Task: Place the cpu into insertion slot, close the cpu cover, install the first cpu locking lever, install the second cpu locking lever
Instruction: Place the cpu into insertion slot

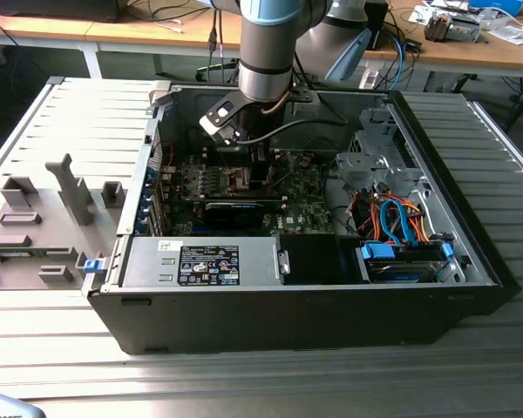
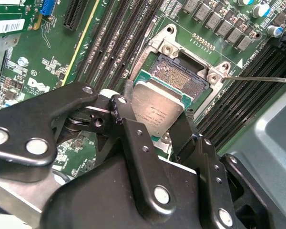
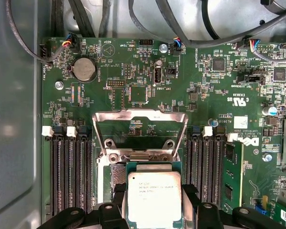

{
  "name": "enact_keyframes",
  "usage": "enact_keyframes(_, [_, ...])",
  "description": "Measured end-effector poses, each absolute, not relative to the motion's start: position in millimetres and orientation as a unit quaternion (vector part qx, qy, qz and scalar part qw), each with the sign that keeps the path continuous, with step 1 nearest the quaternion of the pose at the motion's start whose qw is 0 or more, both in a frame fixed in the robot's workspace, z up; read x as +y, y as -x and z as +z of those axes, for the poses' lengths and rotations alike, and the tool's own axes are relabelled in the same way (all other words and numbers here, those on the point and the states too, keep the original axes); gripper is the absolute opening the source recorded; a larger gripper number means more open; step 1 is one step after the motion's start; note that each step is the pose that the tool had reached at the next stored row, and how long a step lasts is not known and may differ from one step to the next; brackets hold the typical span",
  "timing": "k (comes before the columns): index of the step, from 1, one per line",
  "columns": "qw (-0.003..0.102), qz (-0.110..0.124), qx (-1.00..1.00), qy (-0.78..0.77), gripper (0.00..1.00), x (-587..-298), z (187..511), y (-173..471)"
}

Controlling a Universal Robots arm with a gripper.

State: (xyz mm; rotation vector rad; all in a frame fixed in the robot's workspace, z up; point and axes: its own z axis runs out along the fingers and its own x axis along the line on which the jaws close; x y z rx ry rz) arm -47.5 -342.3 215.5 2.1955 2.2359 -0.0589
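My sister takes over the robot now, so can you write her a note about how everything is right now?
Gripper: shut on the cpu.
Cpu: held partly over the slot, not seated.
Cover: flipped open, lying beyond the slot.
Done: the cpu is in the gripper, at the slot.
Left: seat the cpu, let go, close the cover.

- A black computer case [image 1: 288,322] lies open on its side on a ribbed metal table [image 1: 244,383].
- Along its near wall sits a silver power box [image 1: 200,261] with a dark label.
- Toward the exterior view's right, blue and orange cables [image 1: 401,218] loop over a drive bay.
- A long black card [image 1: 235,211] stands on the green board [image 1: 309,205].
- In the first wrist view, a round coin battery [image 3: 84,69] sits on the board, with rows of dark memory slots [image 3: 69,171] nearby.
- A grey tray [image 1: 61,239] of blocks lies just beside the case, at the exterior view's left.
- Wooden desks [image 1: 157,30] strewn with cables stand behind.
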Motion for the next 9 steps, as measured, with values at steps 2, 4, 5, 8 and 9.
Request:
enact_keyframes(2, [0.004, -0.019, 0.713, -0.701, 0.55, -342.3, 215.1, 47.6])
enact_keyframes(4, [0.004, -0.019, 0.713, -0.701, 0.55, -342.3, 214.9, 47.6])
enact_keyframes(5, [0.004, -0.019, 0.713, -0.701, 0.55, -342.3, 214.7, 47.7])
enact_keyframes(8, [0.004, -0.019, 0.713, -0.701, 0.55, -342.3, 214.3, 47.8])
enact_keyframes(9, [0.004, -0.019, 0.713, -0.701, 0.55, -342.3, 214.2, 47.8])
